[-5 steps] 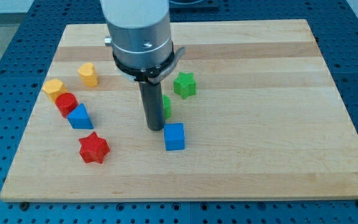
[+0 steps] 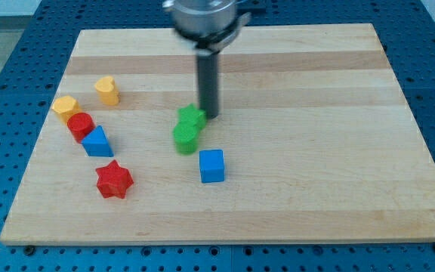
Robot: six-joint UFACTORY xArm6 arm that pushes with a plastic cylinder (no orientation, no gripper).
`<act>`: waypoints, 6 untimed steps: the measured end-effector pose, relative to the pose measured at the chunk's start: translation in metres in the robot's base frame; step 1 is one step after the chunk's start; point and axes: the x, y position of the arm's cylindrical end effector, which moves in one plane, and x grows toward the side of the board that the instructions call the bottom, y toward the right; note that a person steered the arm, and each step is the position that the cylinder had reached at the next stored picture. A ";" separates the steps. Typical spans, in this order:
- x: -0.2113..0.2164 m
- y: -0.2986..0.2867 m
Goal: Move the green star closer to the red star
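Note:
The green star (image 2: 192, 117) sits near the board's middle, touching a second green block (image 2: 185, 138) just below and left of it. My tip (image 2: 209, 116) is right beside the green star, at its right edge. The red star (image 2: 114, 180) lies at the lower left, well apart from the green star.
A blue cube (image 2: 211, 165) lies below the green blocks. At the left are a blue triangular block (image 2: 97, 142), a red cylinder (image 2: 80, 125) and two yellow blocks (image 2: 65, 106) (image 2: 107, 90). The wooden board (image 2: 316, 151) rests on a blue perforated table.
My tip has moved up and to the right, to the green star's right side. The green star has slid left and down, now against the other green block.

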 end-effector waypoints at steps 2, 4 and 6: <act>0.034 -0.003; 0.021 -0.082; 0.057 -0.095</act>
